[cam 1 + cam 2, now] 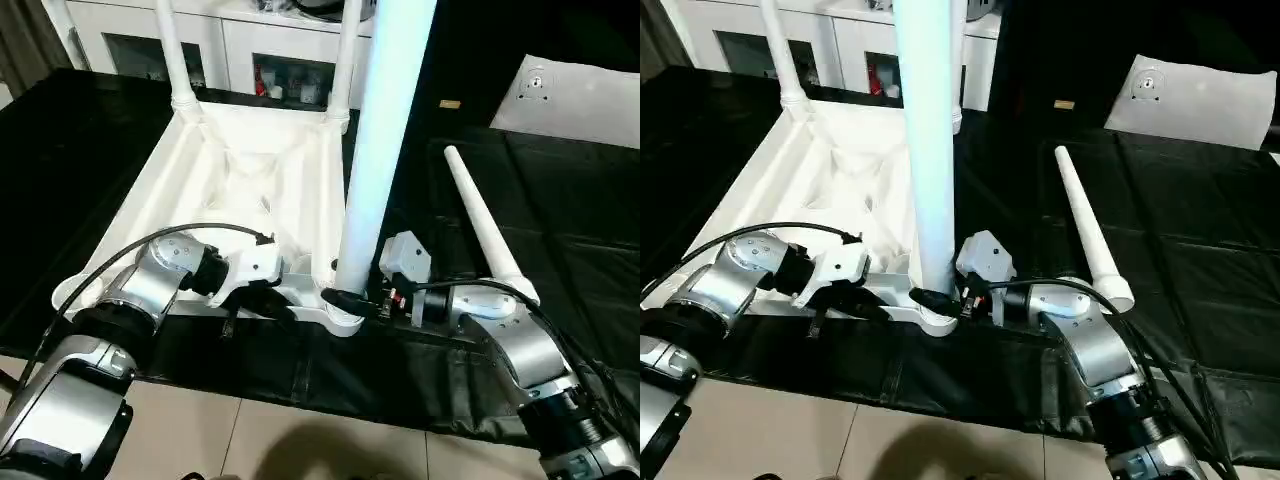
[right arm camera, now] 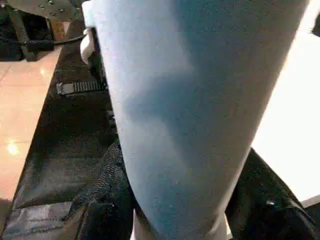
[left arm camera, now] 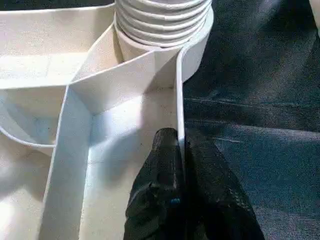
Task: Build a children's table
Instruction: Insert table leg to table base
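Left gripper (image 3: 180, 165) clenched on near rim of upturned table top (image 1: 250, 170). Right gripper (image 1: 352, 300) grasps upright leg (image 1: 375, 150) in near-right socket. Spare leg (image 1: 485, 225) lies right.

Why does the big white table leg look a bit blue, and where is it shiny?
In the left eye view the upright leg has a bluish tint. In the right wrist view it looks bluish too, shaded down its middle. The floor there shows a small bright glare spot.

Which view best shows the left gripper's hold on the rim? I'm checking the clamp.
The left wrist view: the left gripper pinches the tabletop's rim between both fingers. The eye views show it from the side, partly hidden.
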Robot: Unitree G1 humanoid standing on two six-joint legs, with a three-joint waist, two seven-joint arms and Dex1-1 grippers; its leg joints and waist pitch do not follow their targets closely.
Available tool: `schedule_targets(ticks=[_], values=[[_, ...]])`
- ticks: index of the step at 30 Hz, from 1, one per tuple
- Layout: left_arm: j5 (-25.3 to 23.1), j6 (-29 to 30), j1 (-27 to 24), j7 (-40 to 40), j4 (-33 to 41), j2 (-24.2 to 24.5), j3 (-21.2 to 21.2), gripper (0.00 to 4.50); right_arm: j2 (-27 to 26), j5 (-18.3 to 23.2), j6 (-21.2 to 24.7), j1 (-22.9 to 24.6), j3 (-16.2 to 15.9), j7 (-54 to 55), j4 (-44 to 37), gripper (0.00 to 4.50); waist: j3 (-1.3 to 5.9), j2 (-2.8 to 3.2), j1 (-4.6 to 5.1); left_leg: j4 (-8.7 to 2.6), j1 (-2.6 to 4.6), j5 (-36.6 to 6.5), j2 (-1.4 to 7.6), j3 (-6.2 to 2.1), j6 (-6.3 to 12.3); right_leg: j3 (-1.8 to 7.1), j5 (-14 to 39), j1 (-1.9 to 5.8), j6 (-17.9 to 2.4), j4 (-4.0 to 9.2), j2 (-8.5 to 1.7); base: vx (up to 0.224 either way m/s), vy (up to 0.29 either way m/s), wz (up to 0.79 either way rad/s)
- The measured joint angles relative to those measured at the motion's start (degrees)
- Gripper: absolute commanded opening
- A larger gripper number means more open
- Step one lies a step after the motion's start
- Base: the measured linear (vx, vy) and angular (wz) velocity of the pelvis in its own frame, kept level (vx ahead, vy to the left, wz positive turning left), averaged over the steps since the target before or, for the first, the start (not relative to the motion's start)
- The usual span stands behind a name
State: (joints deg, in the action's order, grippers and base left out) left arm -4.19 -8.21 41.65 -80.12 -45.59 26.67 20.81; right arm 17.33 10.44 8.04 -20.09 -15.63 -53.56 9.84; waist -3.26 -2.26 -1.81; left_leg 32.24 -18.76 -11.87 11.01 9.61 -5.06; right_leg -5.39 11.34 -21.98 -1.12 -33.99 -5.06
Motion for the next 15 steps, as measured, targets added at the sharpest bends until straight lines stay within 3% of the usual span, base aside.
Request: schedule_targets(ticks=[6, 9, 11, 15], values=[[0.12, 6.44, -2.32, 5.2, 3.69, -0.25, -2.51, 0.0, -5.25, -0.03, -1.0, -0.29, 2.62, 8.18, 3.96, 1.89, -0.4, 0.64, 0.17, 0.04, 0.03, 0.0, -0.01, 0.05, -0.01, 0.03, 0.02, -0.03, 0.06, 0.0, -0.01, 0.0, 0.0, 0.0], [0.14, 14.2, -7.99, 12.28, 13.32, -1.96, -5.38, 0.0, -8.52, 0.03, -1.7, -0.45, 5.49, 15.16, 6.19, 1.89, -0.48, 0.92, 1.19, 0.09, 0.05, 0.02, -0.02, 0.09, -0.03, 0.04, 0.02, -0.08, 0.05, 0.03, -0.05, 0.0, 0.0, 0.0], [0.51, 17.07, -9.03, 14.84, 15.98, -3.0, -5.55, 0.0, -8.75, 0.03, -1.9, -0.66, 6.31, 17.23, 7.05, 1.89, -0.5, 0.95, 1.68, 0.09, 0.02, 0.02, -0.03, 0.11, -0.03, 0.08, 0.02, -0.11, 0.05, 0.04, -0.04, 0.0, 0.0, 0.0], [0.47, 24.9, -13.18, 20.49, 24.16, -5.48, -7.17, 0.0, -11.11, -0.08, -2.58, -1.7, 7.64, 21.56, 9.01, 1.89, -0.29, 1.53, 2.16, 0.0, 0.0, 0.02, -0.02, 0.14, -0.03, 0.09, 0.0, -0.19, 0.03, -0.07, -0.04, 0.0, 0.0, 0.0]])
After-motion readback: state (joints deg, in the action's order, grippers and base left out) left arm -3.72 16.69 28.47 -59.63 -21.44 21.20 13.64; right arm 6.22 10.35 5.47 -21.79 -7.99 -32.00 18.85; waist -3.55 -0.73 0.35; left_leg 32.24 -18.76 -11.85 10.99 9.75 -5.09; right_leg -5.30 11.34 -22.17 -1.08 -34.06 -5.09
